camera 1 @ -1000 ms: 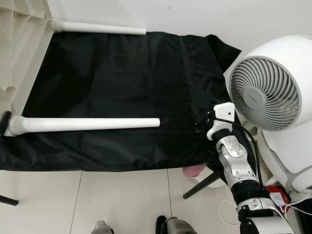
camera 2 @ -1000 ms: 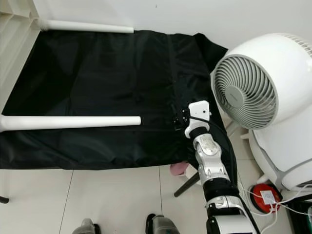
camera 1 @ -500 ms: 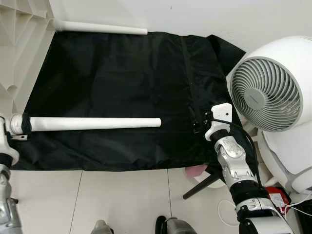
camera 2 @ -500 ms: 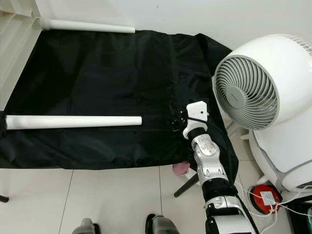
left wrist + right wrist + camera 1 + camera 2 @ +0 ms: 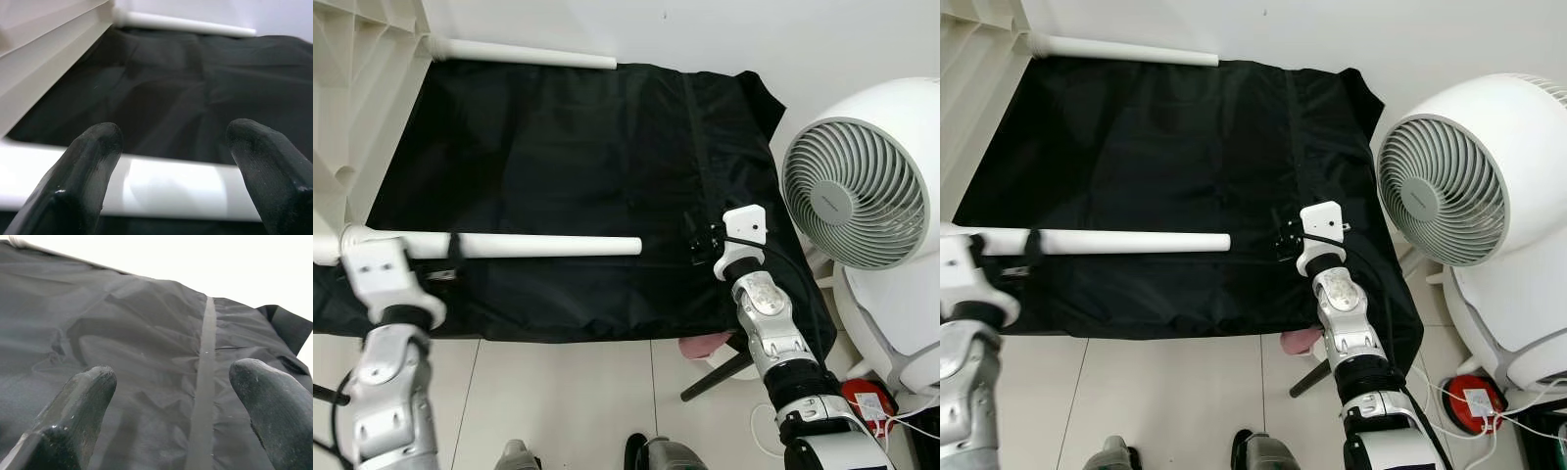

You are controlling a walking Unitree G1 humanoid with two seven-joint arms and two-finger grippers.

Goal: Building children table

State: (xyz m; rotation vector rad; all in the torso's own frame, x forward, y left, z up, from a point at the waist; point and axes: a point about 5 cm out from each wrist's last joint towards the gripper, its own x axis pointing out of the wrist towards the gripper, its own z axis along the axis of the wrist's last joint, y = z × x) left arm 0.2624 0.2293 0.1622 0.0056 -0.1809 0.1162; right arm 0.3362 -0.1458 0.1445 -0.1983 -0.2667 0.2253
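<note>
Left gripper [image 5: 171, 161] at lower left, fingers spread along the white table leg [image 5: 543, 246] (lying mid-frame on the black cloth [image 5: 568, 147]) — right gripper [image 5: 171, 416] open over the cloth, centre-right.

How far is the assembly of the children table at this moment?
Done: two white round legs, the near one and the far one, join the white tabletop, lying over black cloth. In hand: the left end effector, open, reaches over the near leg. The right end effector hovers open. Left: further legs cannot be judged.
</note>
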